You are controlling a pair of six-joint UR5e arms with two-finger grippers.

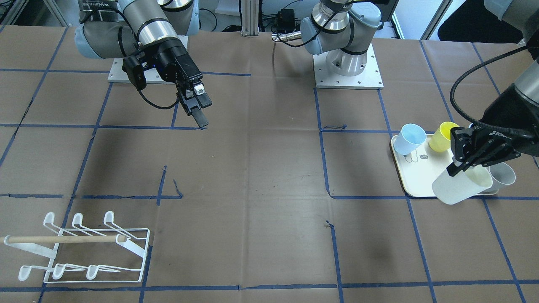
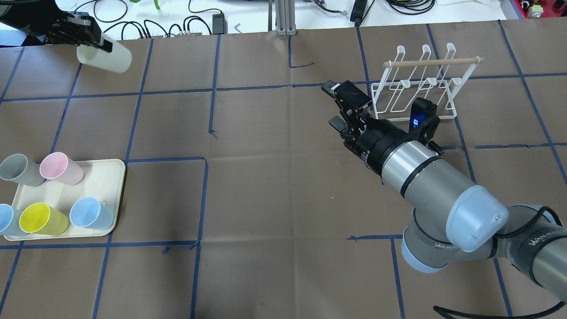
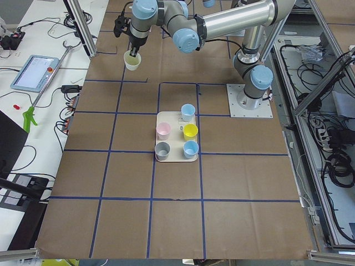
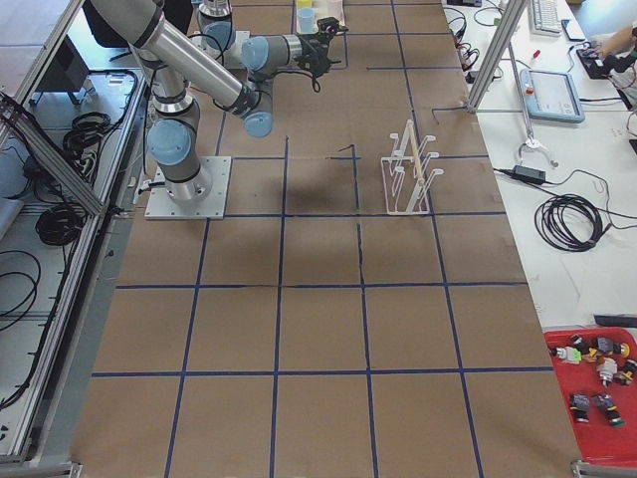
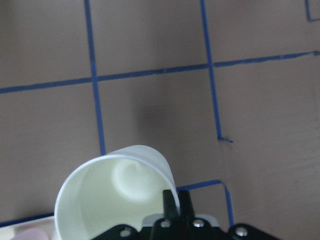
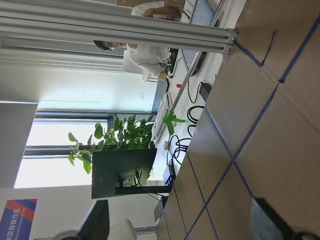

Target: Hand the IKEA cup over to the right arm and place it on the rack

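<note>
My left gripper (image 1: 458,165) is shut on the rim of a cream-white IKEA cup (image 1: 462,187) and holds it tilted in the air. In the overhead view this cup (image 2: 105,57) hangs over the far left of the table, beyond the tray. The left wrist view shows the cup's open mouth (image 5: 114,196) with one finger over its rim. My right gripper (image 2: 331,105) is open and empty above the table's middle right, just left of the white wire rack (image 2: 416,88). The rack (image 1: 84,248) has a wooden dowel across it and stands bare.
A cream tray (image 2: 102,178) at the near left holds several cups: grey (image 2: 17,169), pink (image 2: 61,167), yellow (image 2: 42,218) and light blue (image 2: 91,212). Brown paper with blue tape lines covers the table. Cables and a post lie along the far edge.
</note>
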